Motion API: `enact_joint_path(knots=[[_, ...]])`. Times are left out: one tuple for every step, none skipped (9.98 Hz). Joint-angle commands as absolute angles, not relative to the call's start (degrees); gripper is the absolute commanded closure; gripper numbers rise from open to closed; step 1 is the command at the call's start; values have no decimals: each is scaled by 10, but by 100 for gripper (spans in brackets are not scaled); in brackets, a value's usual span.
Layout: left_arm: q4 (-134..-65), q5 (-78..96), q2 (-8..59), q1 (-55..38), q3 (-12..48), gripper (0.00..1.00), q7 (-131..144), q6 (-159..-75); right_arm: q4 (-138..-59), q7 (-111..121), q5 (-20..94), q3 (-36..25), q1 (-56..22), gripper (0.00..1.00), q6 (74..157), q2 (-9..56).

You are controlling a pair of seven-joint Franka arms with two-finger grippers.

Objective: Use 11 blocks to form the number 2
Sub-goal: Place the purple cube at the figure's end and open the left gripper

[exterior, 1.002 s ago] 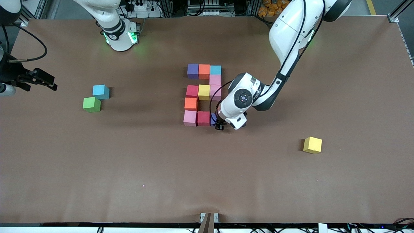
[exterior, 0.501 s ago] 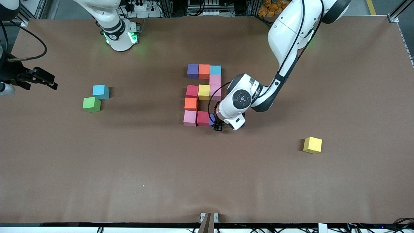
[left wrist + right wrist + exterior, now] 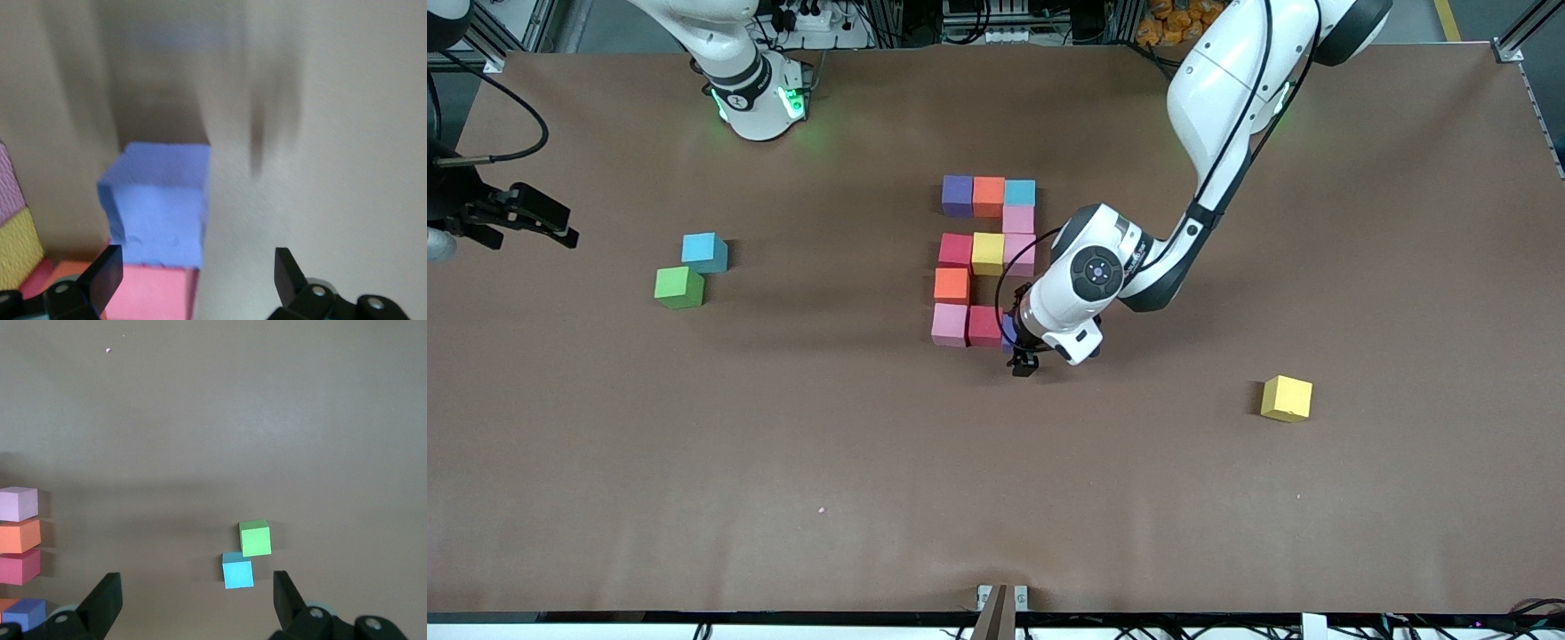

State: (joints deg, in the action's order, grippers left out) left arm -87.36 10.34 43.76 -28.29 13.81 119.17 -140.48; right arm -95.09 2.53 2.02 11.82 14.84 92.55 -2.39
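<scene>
- The number 2 (image 3: 985, 260) sits mid-counter, built of touching cubes: a far row of purple, orange and light blue, one pink below the light blue, a middle row of red, yellow and pink, one orange under the red, and a near row of pink, red and a purple cube.
- That last purple cube (image 3: 1009, 329) closes the near row at the left arm's end. It is mostly hidden under the wrist in the front view; the left wrist view shows it (image 3: 160, 203) resting on the counter, pressed against the neighbouring red one.
- The left gripper (image 3: 1024, 356) hangs just above that cube. Its fingers (image 3: 100, 280) are spread wide with nothing between them, so the cube looks released, not held.
- I judge the digit complete: eleven blocks (image 3: 988, 196), three wide and five rows tall, edges meeting so the shape reads cleanly.
- The right gripper (image 3: 543, 222) waits over the counter's edge at the right arm's end, well apart from the digit. Its fingers (image 3: 103, 600) are also wide apart and empty, kept clear of the working arm.
- Spare cubes lie outside the figure: a green cube (image 3: 679, 287) touching a light blue cube (image 3: 704, 252) toward the right arm's end, and a yellow cube (image 3: 1287, 397) alone toward the left arm's end, nearer the front camera.
- The likely risk is a finger nudging the purple cube on the way up.
</scene>
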Motion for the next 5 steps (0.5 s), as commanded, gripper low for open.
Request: enact_joint_path(knots=[[-858,94,420,-276,147,0,1187,-1401,-939,18,20,121,149,0,915,-10],[-851,94,416,-266,149,0,1186,-1401,-939,19,20,121,150,0,915,-10],[-836,92,409,-249,165,0,1163,-1400,-939,19,20,121,149,0,915,-8],[-830,84,391,-230,179,0,1119,-1389,-940,18,20,121,149,0,915,-4],[-834,77,362,-212,185,0,1056,-1378,-946,19,20,122,145,0,915,1]])
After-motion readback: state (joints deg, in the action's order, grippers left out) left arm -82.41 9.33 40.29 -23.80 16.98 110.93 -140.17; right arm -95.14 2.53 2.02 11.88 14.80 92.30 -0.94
